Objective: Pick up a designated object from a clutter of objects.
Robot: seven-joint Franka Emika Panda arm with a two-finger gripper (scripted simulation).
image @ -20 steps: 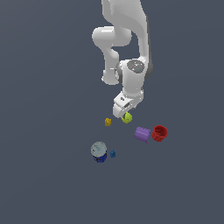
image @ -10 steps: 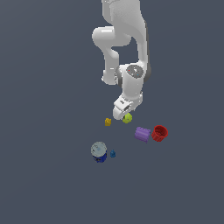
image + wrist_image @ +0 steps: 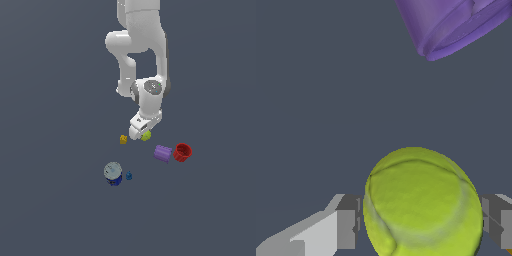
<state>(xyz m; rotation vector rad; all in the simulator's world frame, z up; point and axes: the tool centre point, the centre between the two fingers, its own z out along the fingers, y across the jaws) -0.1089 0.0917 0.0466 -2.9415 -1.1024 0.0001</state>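
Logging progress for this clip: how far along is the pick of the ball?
Done: the gripper is down at the yellow-green ball, one of its jaws on each side. In hand: closing; small gaps still show, so no grip is confirmed. Left: lifting the ball away from the purple cylinder.

The yellow-green ball point(image 3: 421, 205) looks fuzzy and matt like felt, the purple cylinder point(image 3: 456, 24) smooth and faintly glossy like plastic, the gripper point(image 3: 423, 220) fingers point(image 3: 346, 227) flat matt grey, and the floor point(image 3: 50, 125) uniformly dull slate.
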